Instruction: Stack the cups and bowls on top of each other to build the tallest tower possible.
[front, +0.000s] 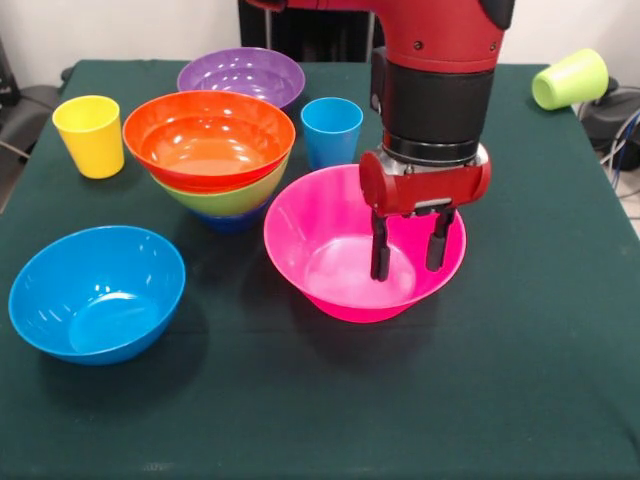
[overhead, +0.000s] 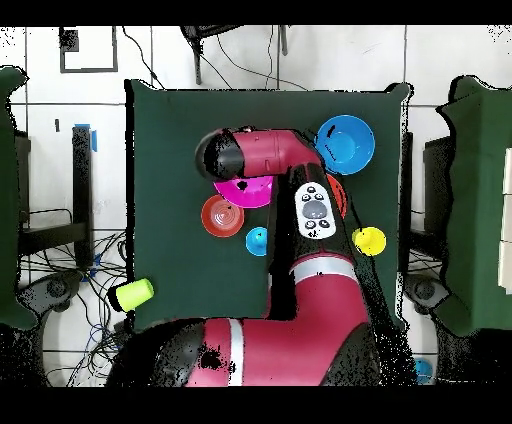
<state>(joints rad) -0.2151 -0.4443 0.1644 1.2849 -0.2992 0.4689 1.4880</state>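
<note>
A large pink bowl (front: 330, 255) stands mid-table. My gripper (front: 408, 270) is open, and both black fingers (front: 380, 250) reach down into the bowl's right half with nothing held. Left of it stands the tower (front: 210, 150): an orange-red bowl (front: 205, 135) nested in a lime green bowl (front: 240, 200) on a small dark blue bowl (front: 228, 222). A purple bowl (front: 240, 72) sits behind the tower. A light blue bowl (front: 97, 290) (overhead: 345, 143) is at the near left. The light blue cup (front: 332, 130) and yellow cup (front: 90, 135) stand upright. The lime green cup (front: 570, 78) lies on its side.
In the overhead view a small orange-red bowl (overhead: 222, 215) sits beside the pink bowl (overhead: 245, 190), hidden behind the arm in the front view. The arm (overhead: 300, 270) covers the tower there. Cables and equipment lie off the table's edges.
</note>
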